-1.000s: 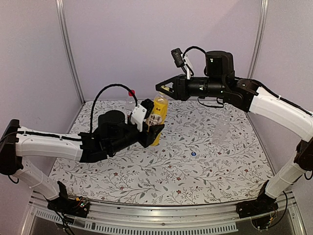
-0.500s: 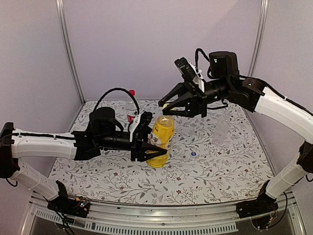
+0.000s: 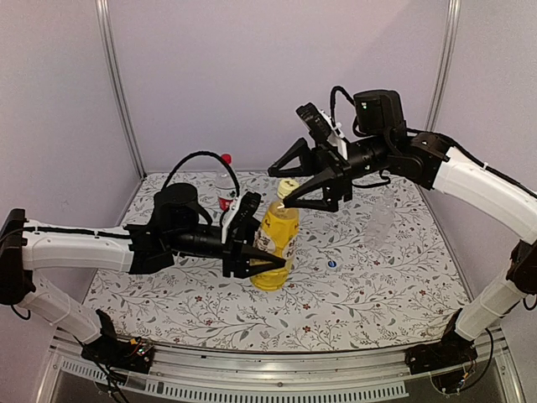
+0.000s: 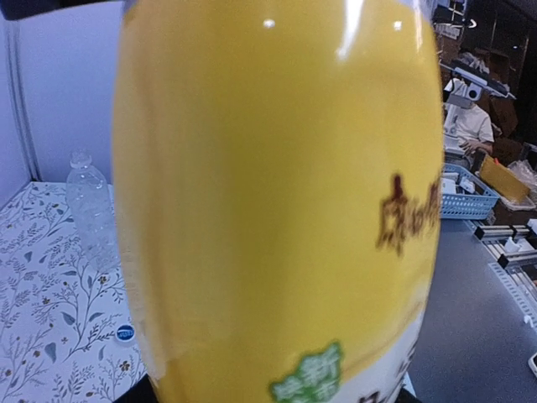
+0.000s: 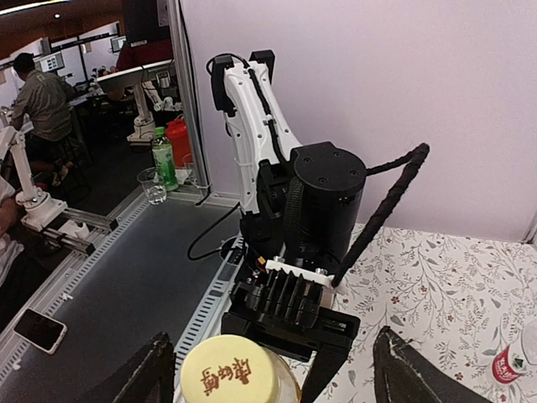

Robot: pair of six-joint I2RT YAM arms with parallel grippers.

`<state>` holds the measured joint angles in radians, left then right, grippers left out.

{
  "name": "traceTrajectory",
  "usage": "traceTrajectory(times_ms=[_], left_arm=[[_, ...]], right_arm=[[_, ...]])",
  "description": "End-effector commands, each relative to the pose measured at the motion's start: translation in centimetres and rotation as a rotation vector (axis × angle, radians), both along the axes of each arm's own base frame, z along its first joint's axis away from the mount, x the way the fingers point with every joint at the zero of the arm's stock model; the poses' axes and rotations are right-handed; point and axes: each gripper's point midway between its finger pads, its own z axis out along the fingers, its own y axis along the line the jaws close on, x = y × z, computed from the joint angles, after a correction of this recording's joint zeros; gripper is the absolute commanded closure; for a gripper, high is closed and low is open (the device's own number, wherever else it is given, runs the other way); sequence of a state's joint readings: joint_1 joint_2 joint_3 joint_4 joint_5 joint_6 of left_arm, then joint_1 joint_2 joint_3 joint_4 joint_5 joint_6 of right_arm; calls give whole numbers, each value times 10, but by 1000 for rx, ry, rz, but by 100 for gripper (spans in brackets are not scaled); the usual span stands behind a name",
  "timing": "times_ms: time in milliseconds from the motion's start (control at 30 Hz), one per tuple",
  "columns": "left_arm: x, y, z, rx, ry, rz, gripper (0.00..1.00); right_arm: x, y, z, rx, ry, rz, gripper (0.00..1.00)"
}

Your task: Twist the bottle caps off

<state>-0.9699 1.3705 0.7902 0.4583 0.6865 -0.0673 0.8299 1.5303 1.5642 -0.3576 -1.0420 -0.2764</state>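
**Visitor:** What does the overhead view show?

**Technician:** The left gripper clamps the yellow bottle around its middle, slightly tilted. The right gripper hangs spread wide on either side of the yellow cap, gripping nothing.

**Visitor:** Where is the danger?

**Technician:** Jaws closing off-centre could slip off the cap, or the bottle could twist in the left grip. The red-capped bottle stands just behind the yellow bottle, and a swing might topple it.

**Visitor:** And the left wrist view?

**Technician:** The yellow bottle fills it and hides the jaws. Beyond it are a clear bottle and a blue cap lying loose on the floral mat.

**Visitor:** The right wrist view?

**Technician:** The fingers stand wide apart. The yellow cap sits below and between them, nearer one finger than the other, which is the off-centre risk.
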Motion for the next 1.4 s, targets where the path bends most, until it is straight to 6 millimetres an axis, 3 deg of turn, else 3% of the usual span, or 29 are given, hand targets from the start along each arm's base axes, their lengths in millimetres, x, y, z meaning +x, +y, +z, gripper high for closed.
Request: traceTrajectory(times_ms=[0,67,200,400,667,933,1200,1367], left_arm=[[22,-2,-1,2,-22,102,49],[29,-2,-3,7,-19,143,49],[47,0,0,-1,-6,249,47],[73,5,3,1,-5,443,48],[99,8,1,15,-19,693,48],[113,13,2,27,-26,804,48],[116,16,1,38,-34,835,48],[117,18,1,43,-39,849,48]], right_arm=[[9,-4,12,16,-15,-89,14],[11,-6,16,25,-19,-113,8],[24,-13,34,58,-30,-250,5],[82,-20,58,97,130,-630,8],[112,-6,41,72,199,-804,13],[110,7,27,20,216,-803,24],[109,13,15,-12,223,-787,44],[109,17,10,-26,229,-776,46]])
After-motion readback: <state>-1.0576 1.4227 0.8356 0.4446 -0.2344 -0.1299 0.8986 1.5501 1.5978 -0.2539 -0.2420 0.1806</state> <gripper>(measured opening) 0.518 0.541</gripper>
